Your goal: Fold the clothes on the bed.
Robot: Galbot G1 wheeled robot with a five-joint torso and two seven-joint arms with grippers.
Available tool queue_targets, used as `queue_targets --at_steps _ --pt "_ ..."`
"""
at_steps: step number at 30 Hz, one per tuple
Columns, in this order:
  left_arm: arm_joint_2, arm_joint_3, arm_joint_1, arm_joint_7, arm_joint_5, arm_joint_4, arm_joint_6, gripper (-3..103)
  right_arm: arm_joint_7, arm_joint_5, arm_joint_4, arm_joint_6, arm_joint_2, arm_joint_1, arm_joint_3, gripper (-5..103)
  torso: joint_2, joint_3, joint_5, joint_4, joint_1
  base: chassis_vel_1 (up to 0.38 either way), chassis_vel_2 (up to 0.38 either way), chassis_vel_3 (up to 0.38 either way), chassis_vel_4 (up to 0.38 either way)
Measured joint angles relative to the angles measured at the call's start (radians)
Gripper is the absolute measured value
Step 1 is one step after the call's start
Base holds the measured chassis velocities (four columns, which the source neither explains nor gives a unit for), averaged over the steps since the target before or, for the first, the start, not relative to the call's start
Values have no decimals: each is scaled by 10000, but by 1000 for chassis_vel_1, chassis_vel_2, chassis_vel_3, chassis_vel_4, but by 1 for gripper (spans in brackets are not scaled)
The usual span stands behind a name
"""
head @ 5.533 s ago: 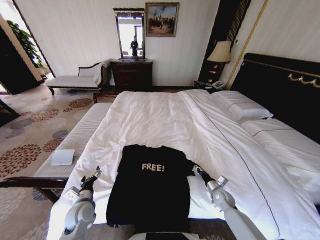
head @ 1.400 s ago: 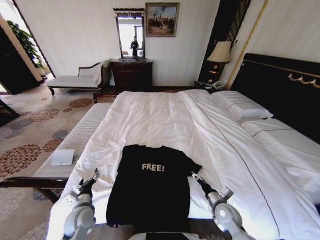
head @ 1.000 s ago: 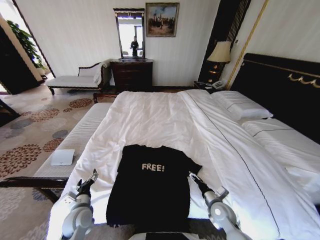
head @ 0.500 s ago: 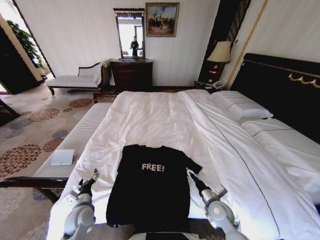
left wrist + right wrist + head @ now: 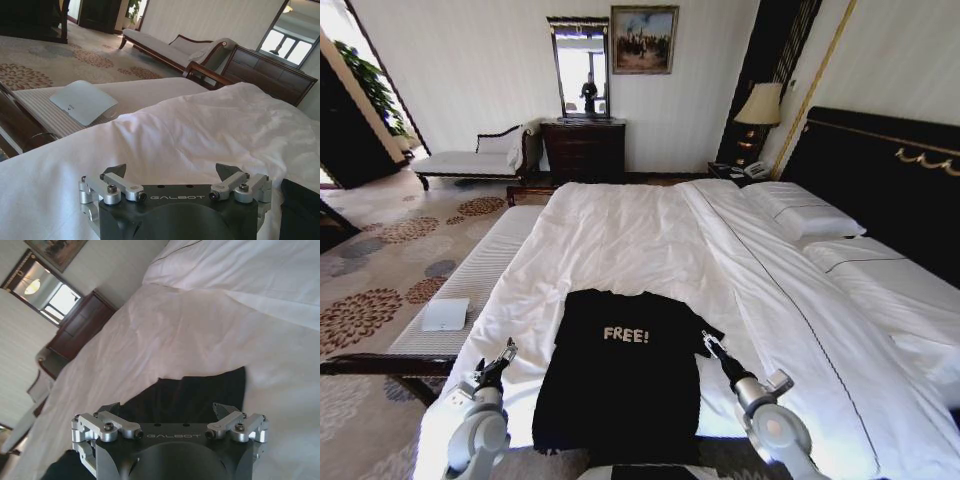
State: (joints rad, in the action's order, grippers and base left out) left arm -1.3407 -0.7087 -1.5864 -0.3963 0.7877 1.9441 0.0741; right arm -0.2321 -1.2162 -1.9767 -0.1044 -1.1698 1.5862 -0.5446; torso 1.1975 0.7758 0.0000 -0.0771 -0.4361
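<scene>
At the lower left of the head view the left gripper (image 5: 500, 358) hovers over the white duvet (image 5: 620, 240) just beside the shirt's near-left edge, apart from the cloth; its own wrist view shows the two finger bases spread wide with nothing between them, bare rumpled duvet ahead. Left of it, off the mattress, a ribbed white bench (image 5: 485, 275) carries a flat white pad (image 5: 445, 314). In the lower middle of the frame lies the black T-shirt (image 5: 620, 370), spread flat on the near end of the bed (image 5: 880, 170), chest up, white "FREE!" lettering readable, collar toward the far side of the bed and hem toward the robot. The left sleeve looks already tucked in, while the right sleeve sticks out as a dark flap. It reads as thin, soft knit: light, limp, no stiffness, likely to sag and drag on the equally soft duvet, which could be pinched along with it. A hold on an edge or sleeve corner, taking one layer only, seems the sound choice. To the right, the right gripper (image 5: 708, 343) sits at that protruding sleeve, its tip at the sleeve's edge; the right wrist view shows its fingers set wide apart over the black cloth (image 5: 190, 395), holding nothing. Whether it touches the fabric cannot be told.
</scene>
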Motion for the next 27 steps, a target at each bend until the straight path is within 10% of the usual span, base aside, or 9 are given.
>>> queue_targets --at_steps 22,27 --pt "117 -26 120 -35 -50 -106 35 100 1028 338 3459 234 68 -1952 167 101 0 1 -1 0 0 0 0 0 0" --pt "66 80 265 -60 -79 -134 116 100 1504 336 4114 368 20 -2264 170 82 0 1 -1 -1 0 0 0 0 0"
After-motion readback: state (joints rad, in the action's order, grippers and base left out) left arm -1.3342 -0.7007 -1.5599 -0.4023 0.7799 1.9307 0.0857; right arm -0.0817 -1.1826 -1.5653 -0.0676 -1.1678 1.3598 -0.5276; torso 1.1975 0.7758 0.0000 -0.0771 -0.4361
